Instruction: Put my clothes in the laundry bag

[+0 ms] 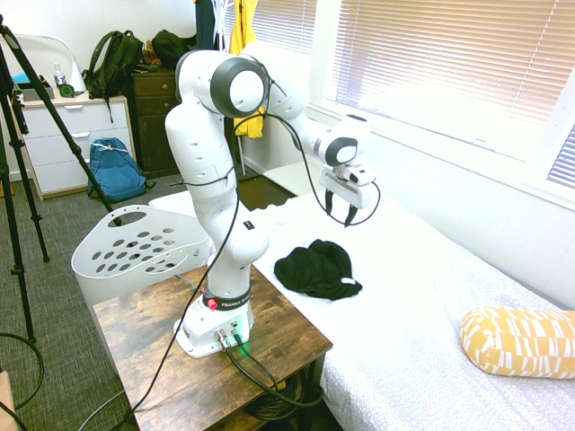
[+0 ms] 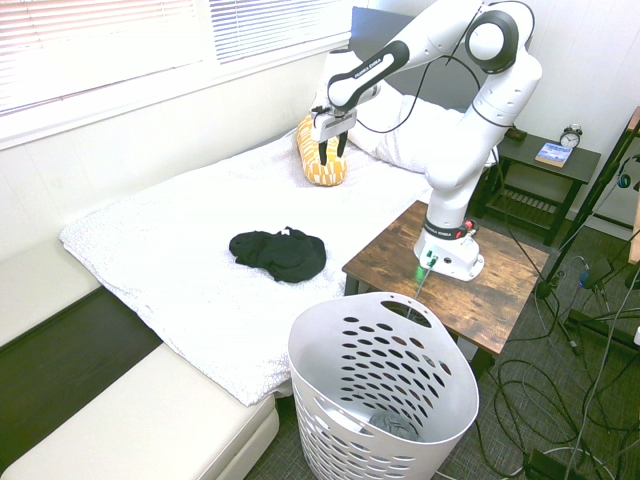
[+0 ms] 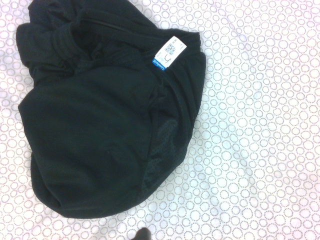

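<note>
White bedspread (image 2: 170, 260) under black garment (image 2: 280, 254), jaws open above, white tag (image 3: 169, 53) clearest at wrist

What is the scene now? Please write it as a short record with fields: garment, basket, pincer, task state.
garment: black garment lies crumpled on the white bed cover; its small white tag faces up
basket: white laundry basket stands on the floor beside the wooden table, apart from the garment; something grey lies at its bottom
pincer: pincer is open, points down, hangs above the bed near the garment, holds nothing
task state: garment not yet picked up, not in the basket
</note>
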Action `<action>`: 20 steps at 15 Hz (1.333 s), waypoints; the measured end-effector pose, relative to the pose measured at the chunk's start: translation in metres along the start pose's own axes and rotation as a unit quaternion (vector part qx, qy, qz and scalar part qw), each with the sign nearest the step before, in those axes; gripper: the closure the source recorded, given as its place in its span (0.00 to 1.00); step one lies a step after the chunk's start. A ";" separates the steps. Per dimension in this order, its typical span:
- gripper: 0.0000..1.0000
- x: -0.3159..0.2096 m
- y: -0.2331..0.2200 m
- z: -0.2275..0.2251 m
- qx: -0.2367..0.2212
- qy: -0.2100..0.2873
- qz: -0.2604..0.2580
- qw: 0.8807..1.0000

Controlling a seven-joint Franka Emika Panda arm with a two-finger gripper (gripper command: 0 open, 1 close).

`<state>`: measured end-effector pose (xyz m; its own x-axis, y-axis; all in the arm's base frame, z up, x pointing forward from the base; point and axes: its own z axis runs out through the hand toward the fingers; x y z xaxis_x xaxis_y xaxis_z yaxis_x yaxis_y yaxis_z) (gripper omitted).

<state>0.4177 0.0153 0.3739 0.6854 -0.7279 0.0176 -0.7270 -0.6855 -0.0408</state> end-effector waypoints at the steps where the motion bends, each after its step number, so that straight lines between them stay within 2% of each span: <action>1: 0.00 0.000 0.000 0.000 -0.001 0.000 0.000 1.000; 3: 0.00 0.008 -0.011 -0.005 0.000 0.024 -0.003 1.000; 5: 0.00 0.029 -0.043 -0.008 0.013 0.055 -0.020 0.998; 9: 0.00 0.064 -0.116 0.047 0.012 0.080 -0.044 0.996; 15: 0.00 0.047 -0.229 0.183 0.035 0.031 -0.058 0.997; 20: 0.00 0.018 -0.248 0.268 0.030 -0.008 -0.053 0.998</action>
<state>0.6213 0.1759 0.1169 0.7589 -0.6511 0.0083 -0.6472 -0.7557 -0.1004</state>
